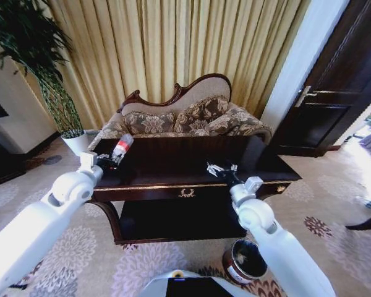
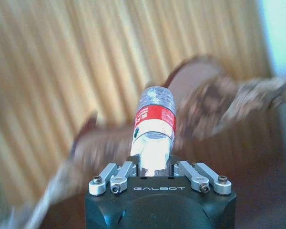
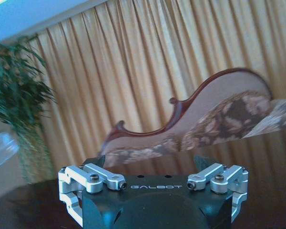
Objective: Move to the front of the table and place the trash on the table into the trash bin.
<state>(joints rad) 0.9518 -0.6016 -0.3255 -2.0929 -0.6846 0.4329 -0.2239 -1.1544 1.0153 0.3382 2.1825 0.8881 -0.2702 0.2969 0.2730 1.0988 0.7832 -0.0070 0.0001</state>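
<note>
Plastic bottle (image 2: pixel 155 119) in L gripper (image 2: pixel 152 162) | R gripper (image 3: pixel 152 191) wide | sofa (image 1: pixel 185 117) behind table (image 1: pixel 173 179)

A patterned sofa (image 1: pixel 185 114) stands before gold curtains (image 1: pixel 173 43), a potted plant (image 1: pixel 55 93) beside it, a dark door (image 1: pixel 340 86) opposite.

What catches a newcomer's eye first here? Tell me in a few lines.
The left end effector holds a clear bottle with a red label above the left end of the dark table. The right end effector, open, hovers empty above the tabletop. The trash bin stands on the carpet, lower right.
</note>
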